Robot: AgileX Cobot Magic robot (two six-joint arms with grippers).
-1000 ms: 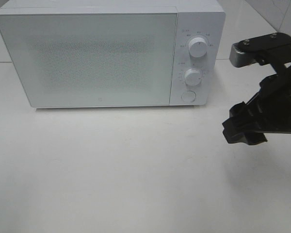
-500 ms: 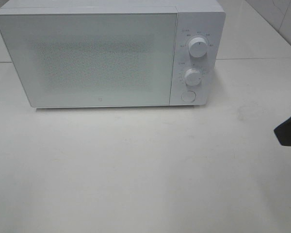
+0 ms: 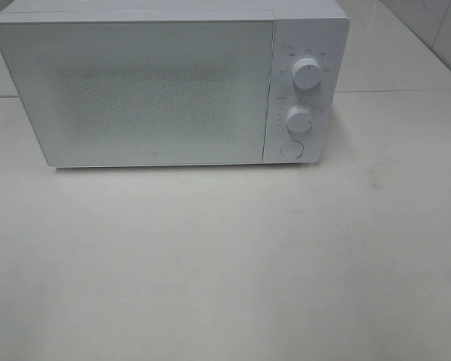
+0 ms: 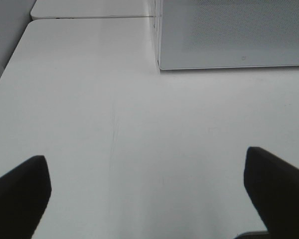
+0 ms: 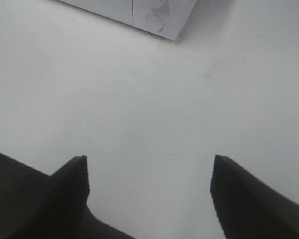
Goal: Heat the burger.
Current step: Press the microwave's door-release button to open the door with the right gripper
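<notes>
Spreading across all three views, the white table (image 3: pixel 210 263) carries a white microwave (image 3: pixel 158 90) at its far side, with its frosted door (image 3: pixel 135 98) closed. Pale wall tiles (image 3: pixel 447 30) show at the far right corner of the high view, and a seam runs across the tabletop beside the oven.

The burger shows in no view, so where it lies relative to either pincer cannot be told.

Neither arm appears in the high view; only the wrist cameras show them. The left gripper (image 4: pixel 145 159) hangs over bare tabletop off the oven's front left corner, its dark fingers (image 4: pixel 20 194) spread wide apart with nothing between them. The right gripper (image 5: pixel 149 160) hangs over the table in front of the control-panel corner, its fingers (image 5: pixel 239 194) also apart and empty.

The high view alone gives the whole panel: an upper dial (image 3: pixel 308 74), a lower dial (image 3: pixel 299 119) and a round button (image 3: pixel 291 149) beneath. A faint smudge (image 3: pixel 373 174) marks the table right of the oven, also visible from the right wrist.
</notes>
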